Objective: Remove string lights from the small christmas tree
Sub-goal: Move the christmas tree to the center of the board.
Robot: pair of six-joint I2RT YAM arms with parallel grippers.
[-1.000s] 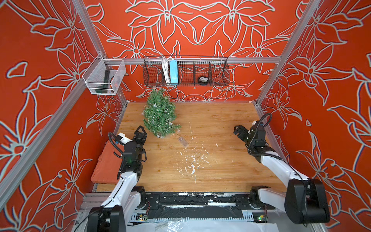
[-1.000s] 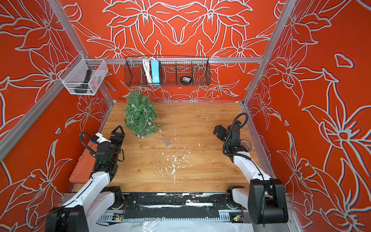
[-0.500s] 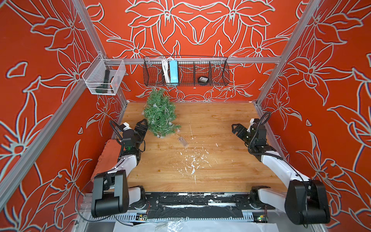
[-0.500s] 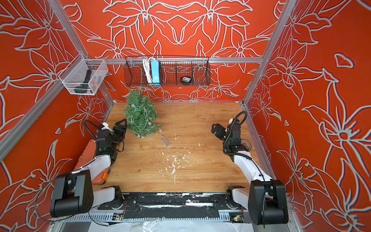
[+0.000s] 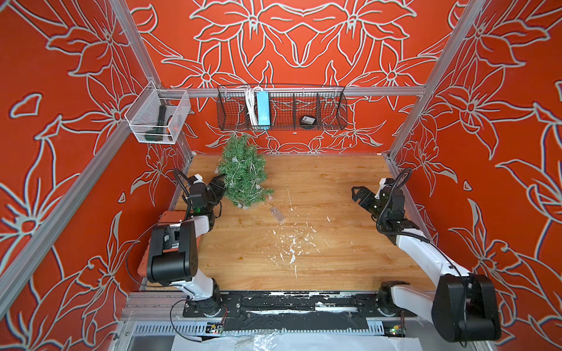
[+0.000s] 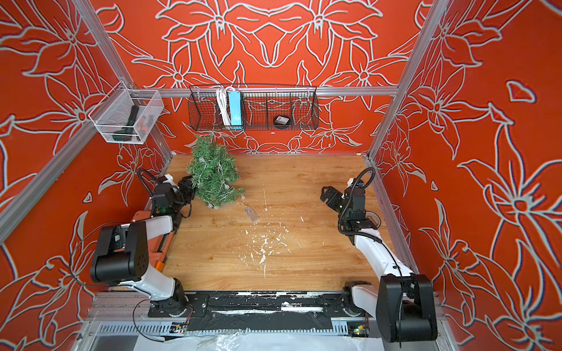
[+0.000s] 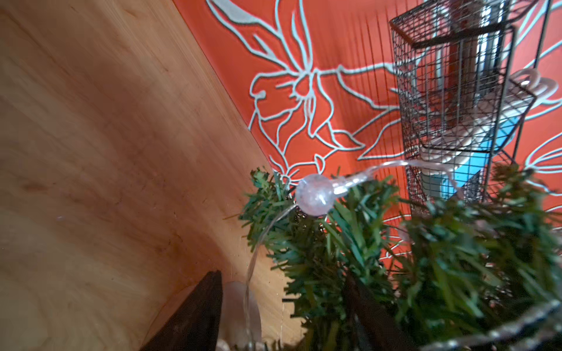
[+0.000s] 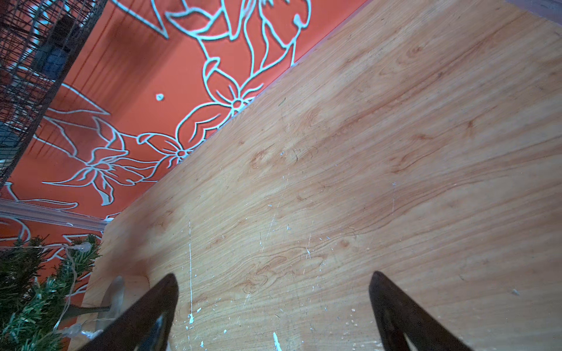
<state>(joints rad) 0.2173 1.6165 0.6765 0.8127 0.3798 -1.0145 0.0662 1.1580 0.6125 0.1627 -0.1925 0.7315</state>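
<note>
The small christmas tree [image 5: 243, 173] [image 6: 213, 173] stands at the back left of the wooden floor, leaning a little. The string lights [image 5: 257, 187] wind through its branches, and their clear battery box [image 5: 277, 213] [image 6: 251, 214] lies on the floor in front. My left gripper [image 5: 219, 188] [image 6: 189, 188] is at the tree's left side. In the left wrist view, the left gripper [image 7: 282, 275] is open; one finger is in the needles [image 7: 425, 258], and the wire and a bulb [image 7: 313, 194] run between the jaws. My right gripper [image 5: 359, 194] [image 8: 273, 275] hangs open and empty at the right.
A black wire basket [image 5: 281, 106] on the back wall holds a white cable and a blue strip. A clear bin [image 5: 156, 117] hangs on the left wall. An orange object [image 5: 170, 217] lies under my left arm. White flecks [image 5: 292, 243] dot the floor.
My left arm has swung from the front left up to the tree's left side, and its jaws have narrowed. The right gripper has barely moved.
</note>
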